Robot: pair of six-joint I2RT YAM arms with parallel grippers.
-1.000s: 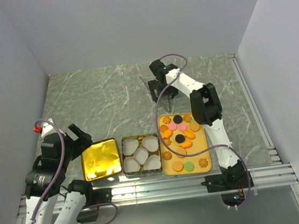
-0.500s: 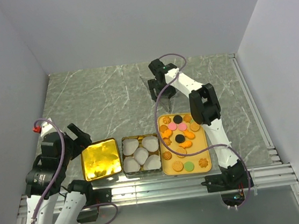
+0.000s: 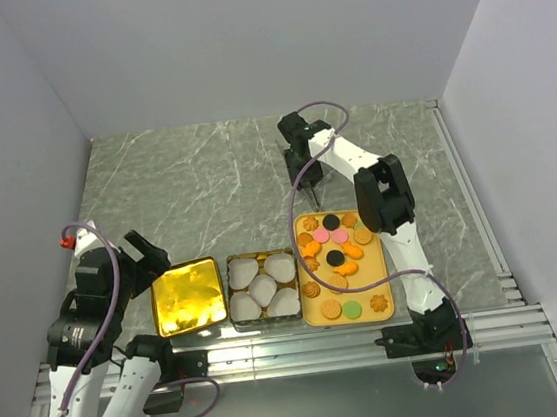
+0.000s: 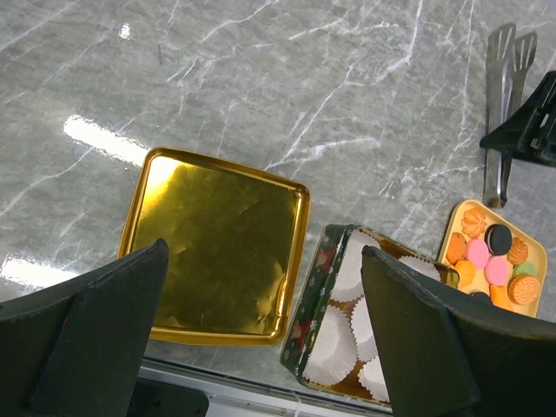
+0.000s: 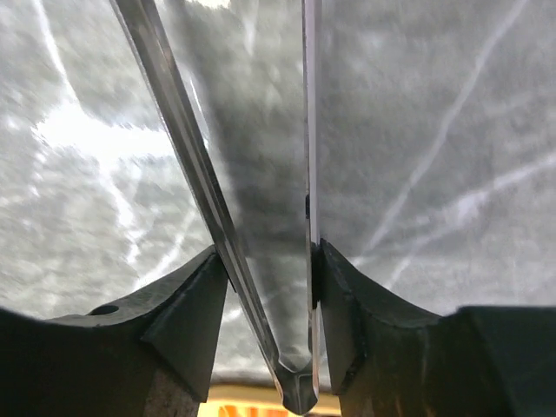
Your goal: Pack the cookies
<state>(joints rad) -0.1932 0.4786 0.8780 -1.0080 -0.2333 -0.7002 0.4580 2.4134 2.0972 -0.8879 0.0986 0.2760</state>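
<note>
1. Left gripper [image 4: 262, 256] hangs at the near left with its jaws spread wide and nothing between them, up by the far left corner of the square gold metal lid [image 4: 217, 243]. The arm is folded back near its base, wrist tilted well away from straight down.
2. Just right of that lid sits the patterned square tin [image 4: 306, 343], which holds five white paper cups [image 3: 262, 288], all unfilled. If a biscuit is let go too high or off-centre, it could bounce off a cup's edge or knock the light paper out of place.
3. Right of the tin, the small round and flower-shaped cookies [image 3: 334, 252] in orange, pink, green and black all lie on the flat yellow tray [image 3: 367, 281]. None is packed. They sit close together, so a wide tool could push neighbours about or off the low rim.
4. Farthest out, the right gripper [image 5: 265, 269] is clamped on the slim steel tongs [image 5: 174, 113] close to their joined end, with the blades splaying away. The arm reaches long over the tray, wrist turned down. I cannot tell whether the tongs are lifted off the grey marble tabletop [image 3: 185, 179].
5. Held this close to the hinge, the tongs might swivel or slip, and their far tips could be hard to aim or close on one biscuit.
</note>
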